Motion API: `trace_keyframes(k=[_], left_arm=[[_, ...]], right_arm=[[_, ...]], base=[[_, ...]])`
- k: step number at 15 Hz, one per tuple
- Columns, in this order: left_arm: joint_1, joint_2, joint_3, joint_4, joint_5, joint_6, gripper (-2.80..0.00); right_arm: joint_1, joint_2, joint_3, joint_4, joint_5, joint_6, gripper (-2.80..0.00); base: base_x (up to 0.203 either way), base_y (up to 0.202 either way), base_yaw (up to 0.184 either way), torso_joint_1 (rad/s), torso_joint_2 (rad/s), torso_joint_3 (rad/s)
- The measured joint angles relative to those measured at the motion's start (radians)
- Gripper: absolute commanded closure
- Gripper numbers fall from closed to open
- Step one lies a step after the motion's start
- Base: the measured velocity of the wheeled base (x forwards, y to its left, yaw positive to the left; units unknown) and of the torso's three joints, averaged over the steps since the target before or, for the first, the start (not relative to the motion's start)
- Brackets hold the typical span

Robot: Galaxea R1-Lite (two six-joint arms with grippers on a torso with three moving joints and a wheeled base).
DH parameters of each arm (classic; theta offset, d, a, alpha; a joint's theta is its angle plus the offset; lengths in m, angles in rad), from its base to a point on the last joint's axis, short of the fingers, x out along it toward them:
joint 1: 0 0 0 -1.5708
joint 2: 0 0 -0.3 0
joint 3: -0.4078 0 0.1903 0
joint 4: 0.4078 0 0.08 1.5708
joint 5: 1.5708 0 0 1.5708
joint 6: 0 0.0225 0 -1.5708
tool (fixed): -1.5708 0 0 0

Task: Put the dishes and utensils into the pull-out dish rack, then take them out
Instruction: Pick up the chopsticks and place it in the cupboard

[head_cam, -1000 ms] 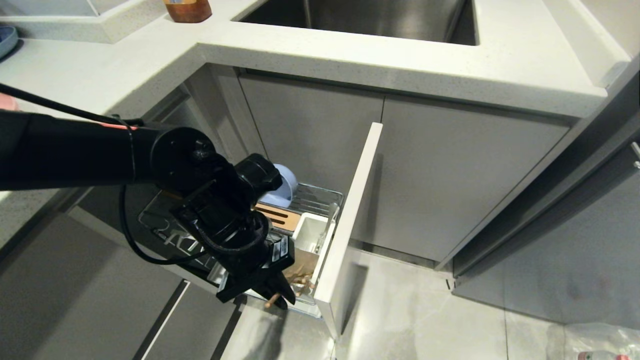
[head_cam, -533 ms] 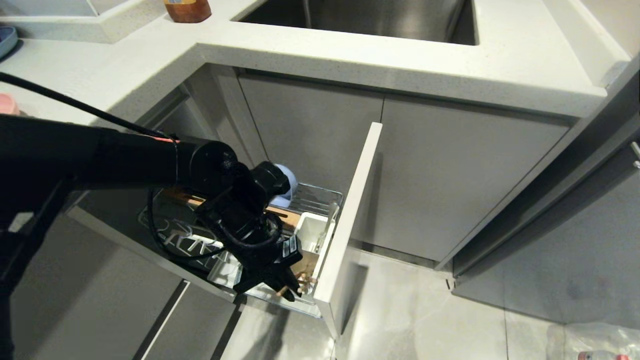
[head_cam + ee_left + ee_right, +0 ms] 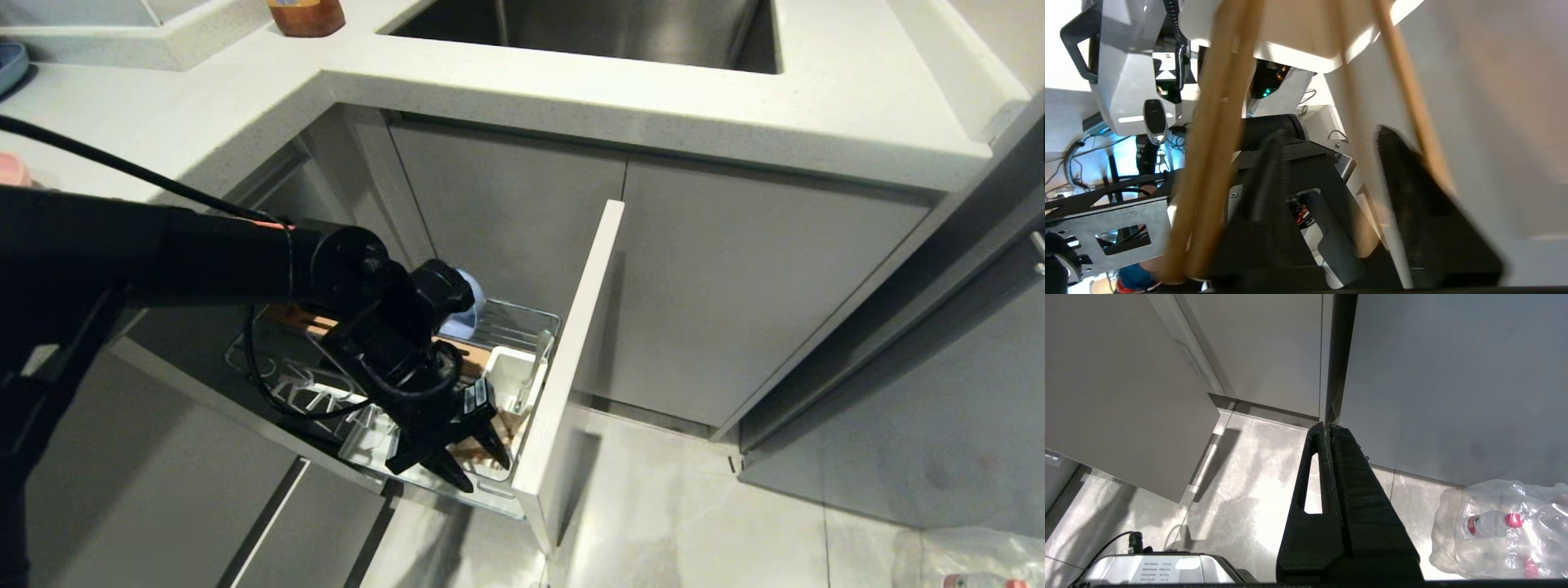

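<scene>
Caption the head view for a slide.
Left pincer open above the utensil caddy in the pull-out dish rack, blue bowl behind.

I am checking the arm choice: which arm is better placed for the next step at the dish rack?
Left. The left gripper hangs open over the dish rack by the chopsticks; the right gripper is parked, shut, well above the floor.

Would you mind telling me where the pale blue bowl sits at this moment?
In the head view, the pale blue bowl stands on edge at the back of the pull-out dish rack, partly hidden behind the left arm.
</scene>
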Motion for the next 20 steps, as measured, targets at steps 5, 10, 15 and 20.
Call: trace_keyframes(k=[5,10,15,20], left_arm=[[0.003,-0.048,-0.002,0.004,0.001,-0.010,-2.80],[0.001,-0.147,-0.011,0.047,0.004,-0.021,-2.80],[0.001,-0.292,-0.009,0.091,0.022,-0.016,0.00],[0.001,-0.473,-0.013,0.120,0.090,-0.019,0.00]], right_arm=[[0.000,0.000,0.000,0.000,0.000,0.000,0.00],[0.000,0.000,0.000,0.000,0.000,0.000,0.00],[0.000,0.000,0.000,0.000,0.000,0.000,0.00],[0.000,0.000,0.000,0.000,0.000,0.000,0.00]], base=[[0.000,0.000,0.000,0.000,0.00,0.000],[0.000,0.000,0.000,0.000,0.00,0.000],[0.000,0.000,0.000,0.000,0.00,0.000],[0.000,0.000,0.000,0.000,0.00,0.000]])
